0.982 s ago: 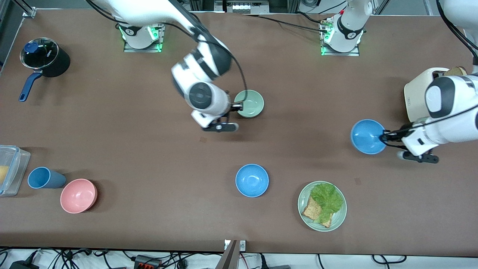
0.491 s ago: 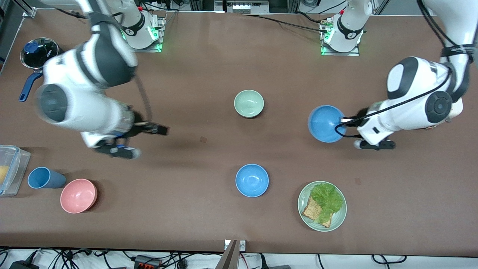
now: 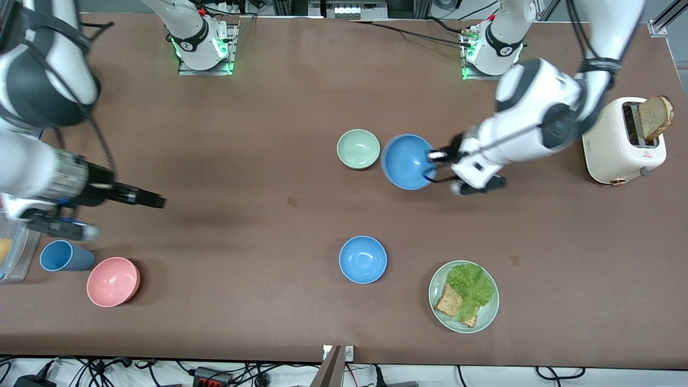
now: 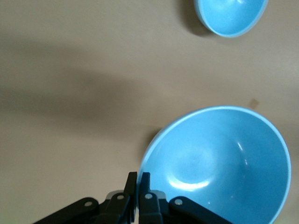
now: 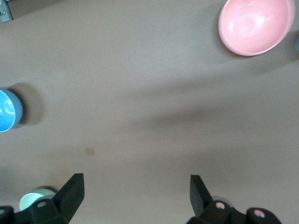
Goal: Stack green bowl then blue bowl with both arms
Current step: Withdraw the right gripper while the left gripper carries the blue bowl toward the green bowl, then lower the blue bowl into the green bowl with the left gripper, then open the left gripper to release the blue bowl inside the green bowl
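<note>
The pale green bowl (image 3: 358, 149) stands alone on the table's middle; its edge shows in the right wrist view (image 5: 32, 200). My left gripper (image 3: 432, 156) is shut on the rim of a blue bowl (image 3: 407, 161) and holds it tilted over the table, just beside the green bowl toward the left arm's end. In the left wrist view the fingers (image 4: 138, 179) pinch that bowl's rim (image 4: 219, 163). A second blue bowl (image 3: 363, 259) rests nearer the front camera (image 4: 231, 16). My right gripper (image 3: 156, 202) is open and empty (image 5: 135, 191) over bare table toward the right arm's end.
A pink bowl (image 3: 113, 281), a blue cup (image 3: 62, 256) and a clear container (image 3: 13, 242) sit at the right arm's end. A green plate (image 3: 486, 317) with lettuce and bread lies near the front edge. A toaster (image 3: 623, 140) and a black pot (image 3: 64, 83) stand by.
My right gripper has let go of the green bowl and drawn back toward the right arm's end. My left gripper has carried the blue bowl from the toaster to beside the green bowl.
</note>
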`<state>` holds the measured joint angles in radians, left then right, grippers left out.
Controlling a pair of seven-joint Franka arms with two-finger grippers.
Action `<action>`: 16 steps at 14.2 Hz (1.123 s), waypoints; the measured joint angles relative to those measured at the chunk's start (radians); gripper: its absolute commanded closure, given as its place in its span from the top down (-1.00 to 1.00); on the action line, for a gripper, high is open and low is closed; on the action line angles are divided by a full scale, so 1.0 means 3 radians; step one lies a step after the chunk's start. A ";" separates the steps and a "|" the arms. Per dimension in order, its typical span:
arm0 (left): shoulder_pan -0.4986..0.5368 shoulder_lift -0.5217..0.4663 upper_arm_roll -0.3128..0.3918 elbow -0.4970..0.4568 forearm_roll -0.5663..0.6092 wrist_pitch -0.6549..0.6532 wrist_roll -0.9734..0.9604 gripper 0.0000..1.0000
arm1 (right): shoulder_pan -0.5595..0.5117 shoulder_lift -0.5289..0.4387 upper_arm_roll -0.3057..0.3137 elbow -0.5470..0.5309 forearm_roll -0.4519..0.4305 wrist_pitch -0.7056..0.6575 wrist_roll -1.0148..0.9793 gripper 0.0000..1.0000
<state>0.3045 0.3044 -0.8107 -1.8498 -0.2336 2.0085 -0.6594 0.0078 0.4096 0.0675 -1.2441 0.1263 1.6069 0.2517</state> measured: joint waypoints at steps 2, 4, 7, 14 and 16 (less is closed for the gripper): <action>-0.0156 -0.0032 -0.0097 -0.0194 0.0001 0.0301 -0.0239 -0.98 | -0.0082 -0.0124 -0.0098 -0.0026 -0.0131 -0.0043 -0.0325 1.00; -0.0359 -0.0083 -0.0106 -0.0527 0.0096 0.0746 -0.0413 -0.98 | -0.0115 -0.0241 -0.0240 -0.0086 -0.0205 -0.0051 -0.0596 1.00; -0.0517 -0.0084 -0.0104 -0.0866 0.0372 0.1060 -0.0592 -0.98 | -0.0166 -0.0406 -0.0362 -0.0152 -0.0222 -0.0061 -0.0873 1.00; -0.0614 0.0256 -0.0087 -0.0900 0.1517 0.1183 -0.1371 -0.98 | -0.0191 -0.0810 -0.0367 -0.0702 -0.0352 -0.0108 -0.0932 1.00; -0.0611 0.0398 -0.0077 -0.0845 0.1551 0.1194 -0.1372 -0.98 | -0.0191 -0.1023 -0.0367 -0.1062 -0.0354 0.0106 -0.0932 1.00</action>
<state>0.1212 0.4237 -0.8338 -2.1032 0.2316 2.3668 -1.0709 -0.0495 0.1029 -0.0425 -1.5626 0.0203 1.6386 -0.0280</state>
